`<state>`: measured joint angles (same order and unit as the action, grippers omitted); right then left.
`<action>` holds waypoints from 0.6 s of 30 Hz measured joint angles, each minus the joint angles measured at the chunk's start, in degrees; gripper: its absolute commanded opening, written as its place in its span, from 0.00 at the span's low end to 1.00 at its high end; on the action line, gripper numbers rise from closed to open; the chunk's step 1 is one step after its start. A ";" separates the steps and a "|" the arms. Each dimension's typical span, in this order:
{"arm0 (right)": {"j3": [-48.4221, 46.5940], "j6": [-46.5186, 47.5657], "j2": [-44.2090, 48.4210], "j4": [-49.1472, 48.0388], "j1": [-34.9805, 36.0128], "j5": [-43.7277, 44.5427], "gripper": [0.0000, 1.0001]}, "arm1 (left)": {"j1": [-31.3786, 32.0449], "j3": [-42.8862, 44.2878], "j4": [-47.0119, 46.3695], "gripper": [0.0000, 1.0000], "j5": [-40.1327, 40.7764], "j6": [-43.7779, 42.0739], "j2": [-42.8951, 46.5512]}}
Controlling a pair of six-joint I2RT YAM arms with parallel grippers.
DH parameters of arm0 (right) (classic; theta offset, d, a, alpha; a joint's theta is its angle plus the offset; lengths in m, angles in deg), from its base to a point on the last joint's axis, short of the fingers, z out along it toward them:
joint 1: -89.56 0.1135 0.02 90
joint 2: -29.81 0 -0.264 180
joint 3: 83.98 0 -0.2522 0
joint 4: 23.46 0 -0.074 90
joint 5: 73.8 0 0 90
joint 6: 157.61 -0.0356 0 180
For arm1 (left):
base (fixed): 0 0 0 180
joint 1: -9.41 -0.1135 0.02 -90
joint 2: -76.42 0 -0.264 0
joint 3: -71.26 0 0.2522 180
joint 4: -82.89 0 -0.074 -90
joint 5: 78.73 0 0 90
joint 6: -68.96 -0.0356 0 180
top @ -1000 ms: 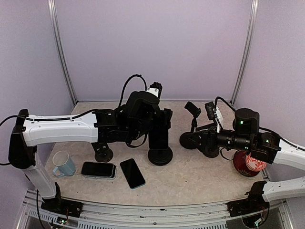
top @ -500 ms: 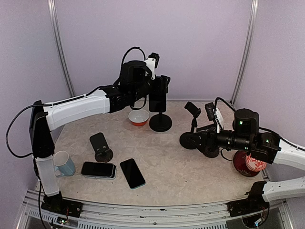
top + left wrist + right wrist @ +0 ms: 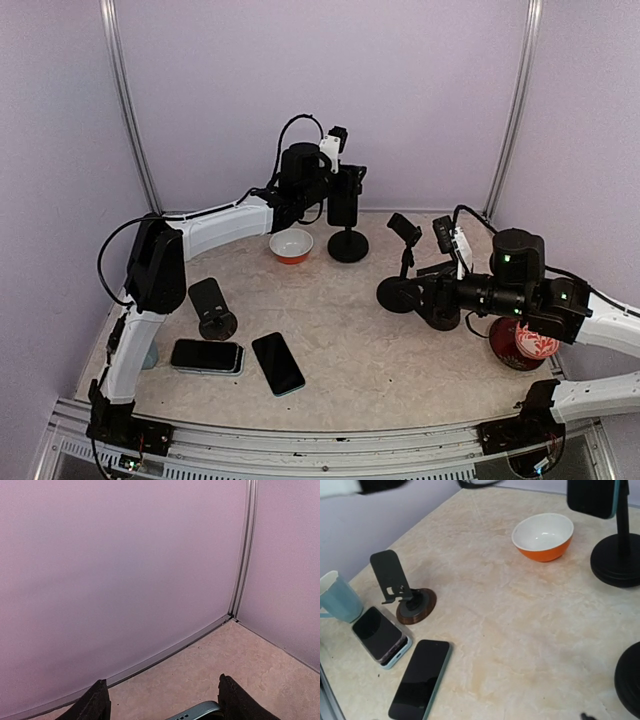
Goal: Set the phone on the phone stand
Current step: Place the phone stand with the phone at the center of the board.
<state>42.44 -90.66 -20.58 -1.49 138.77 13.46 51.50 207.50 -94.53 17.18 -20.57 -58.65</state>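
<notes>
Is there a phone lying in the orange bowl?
No, the bowl shows only its bare white inside in the right wrist view.

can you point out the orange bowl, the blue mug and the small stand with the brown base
orange bowl [image 3: 542,534], right wrist view, white inside
blue mug [image 3: 341,606], right wrist view, outer wall
small stand [image 3: 390,572], right wrist view, black back plate

Phone [image 3: 592,497] cropped at top edge
</notes>
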 measured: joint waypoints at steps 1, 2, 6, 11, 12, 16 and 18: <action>0.00 0.00 0.33 0.22 0.00 0.13 0.84 | -0.28 1.57 -0.31 0.58 -0.24 -0.24 -1.55; 0.02 -0.02 0.66 0.50 0.00 0.33 0.83 | -0.52 2.89 -0.46 0.58 -0.35 -0.59 -2.93; 0.02 -0.22 1.90 1.49 0.00 1.07 0.84 | -0.76 4.55 -1.99 0.59 0.42 -1.18 -5.27; 0.02 -0.24 2.34 2.01 0.00 1.60 0.83 | -0.74 4.55 -4.24 0.65 1.01 -1.84 -5.38; 0.02 -0.24 2.34 2.05 0.00 1.57 0.84 | -0.74 4.55 -4.79 0.66 1.14 -1.92 -5.38; 0.02 -0.42 2.34 2.08 0.00 1.53 0.83 | -0.52 4.46 -6.38 0.68 2.23 -2.21 -5.38; 0.02 -0.46 2.34 2.08 0.00 1.53 0.83 | -0.39 4.07 -7.52 0.68 2.97 -2.58 -5.38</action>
<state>42.47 -91.12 -18.25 0.58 138.77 14.99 51.11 211.56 -102.05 20.15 -23.15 -64.03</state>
